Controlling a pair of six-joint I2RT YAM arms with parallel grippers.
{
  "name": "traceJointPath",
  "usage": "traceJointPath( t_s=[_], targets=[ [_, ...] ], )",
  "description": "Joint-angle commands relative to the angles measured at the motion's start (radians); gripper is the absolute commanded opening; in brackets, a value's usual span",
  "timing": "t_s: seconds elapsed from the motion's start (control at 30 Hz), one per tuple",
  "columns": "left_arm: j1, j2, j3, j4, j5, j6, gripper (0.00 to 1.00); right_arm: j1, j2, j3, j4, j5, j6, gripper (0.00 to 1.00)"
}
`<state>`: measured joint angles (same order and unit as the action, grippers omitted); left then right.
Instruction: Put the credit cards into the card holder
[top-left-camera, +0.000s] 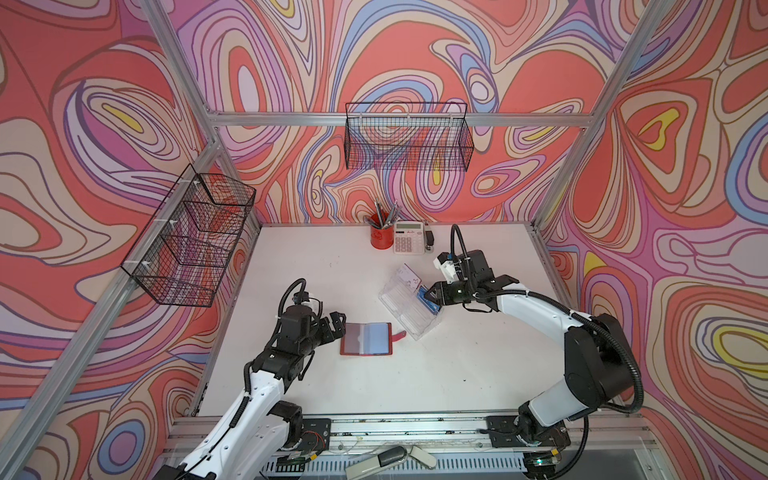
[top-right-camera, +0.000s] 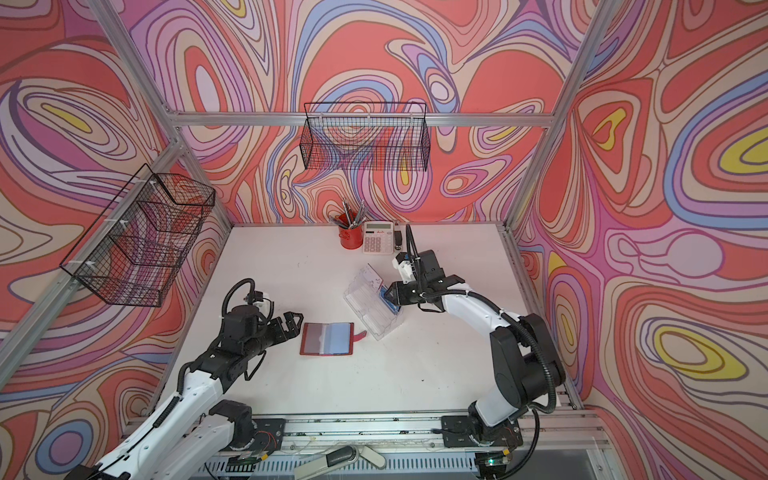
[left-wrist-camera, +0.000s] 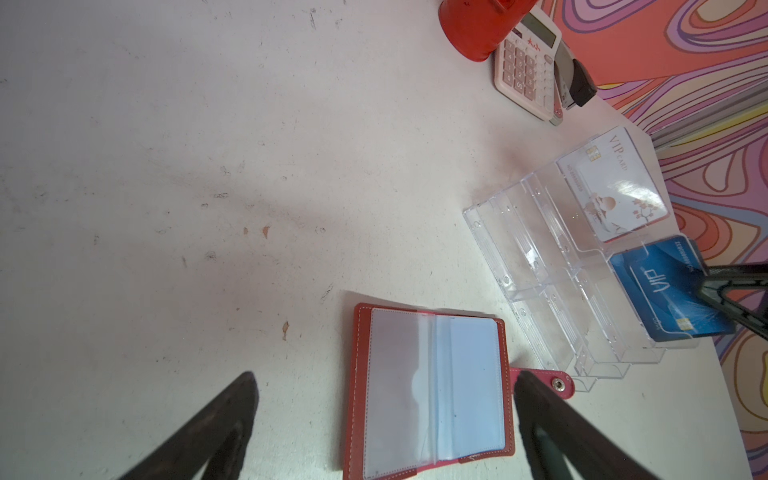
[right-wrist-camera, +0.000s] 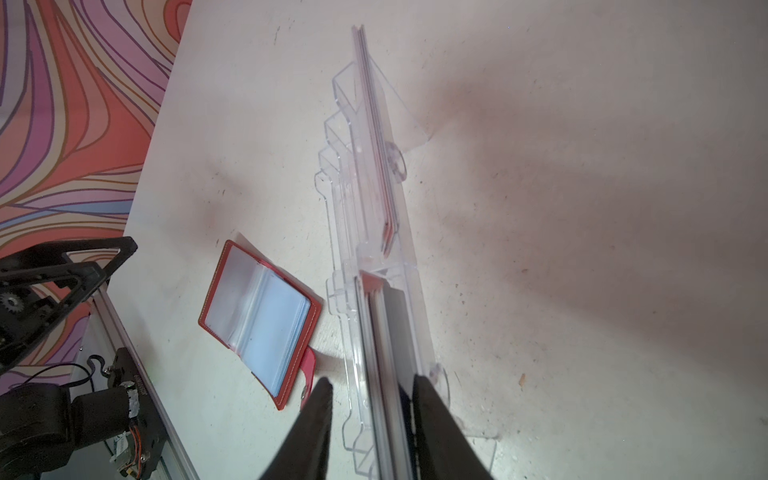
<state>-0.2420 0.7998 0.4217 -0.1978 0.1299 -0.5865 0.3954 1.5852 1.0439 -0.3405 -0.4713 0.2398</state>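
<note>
- Near the middle of both top views, see the red card holder (top-left-camera: 365, 338) lying open on the table (top-left-camera: 374, 386); just left of it, the left gripper (top-left-camera: 341, 323), jaws wide apart, holding nothing.
- Further right in a top view, find the clear rack (top-left-camera: 405, 311) with the blue credit cards (top-left-camera: 430, 305) standing in its right side and the right gripper (top-left-camera: 429, 296) down at them.
- From the left wrist view, look at the card holder (left-wrist-camera: 432, 390) at the lower middle, clear pockets up; blue credit cards (left-wrist-camera: 665, 286) at the right edge, a white card (left-wrist-camera: 615, 187) above, both in the rack.
- From the right wrist view, see the right gripper (right-wrist-camera: 372, 384) at the bottom middle, jaws partly apart, one each side of the blue credit cards (right-wrist-camera: 382, 332), not pinching yet.
- Looks like the grab-a-card step.
- Next, probably: squeeze just one card, lift it out, slide it flat into an open pocket.
</note>
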Motion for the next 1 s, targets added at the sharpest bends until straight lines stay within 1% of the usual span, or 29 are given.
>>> traceJointPath(
  t_s=[0.0, 0.2, 0.33, 0.6, 0.97],
  targets=[
    [0.006, -0.008, 0.005, 0.001, -0.004, 0.014, 0.98, 0.02, 0.024, 0.031, -0.029, 0.031, -0.028, 0.33],
    [0.006, -0.014, 0.006, -0.007, -0.013, 0.014, 0.98, 0.031, 0.04, 0.041, -0.038, 0.051, -0.032, 0.31],
    [0.006, -0.017, 0.006, -0.006, -0.007, 0.013, 0.98, 0.031, 0.019, 0.035, -0.031, 0.055, -0.031, 0.3],
    [0.006, -0.016, 0.009, -0.011, -0.012, 0.015, 0.98, 0.031, -0.012, 0.022, -0.015, 0.022, -0.033, 0.3],
    [0.006, -0.021, 0.008, -0.014, -0.02, 0.016, 0.98, 0.029, -0.053, 0.01, -0.003, 0.014, -0.033, 0.29]
  ],
)
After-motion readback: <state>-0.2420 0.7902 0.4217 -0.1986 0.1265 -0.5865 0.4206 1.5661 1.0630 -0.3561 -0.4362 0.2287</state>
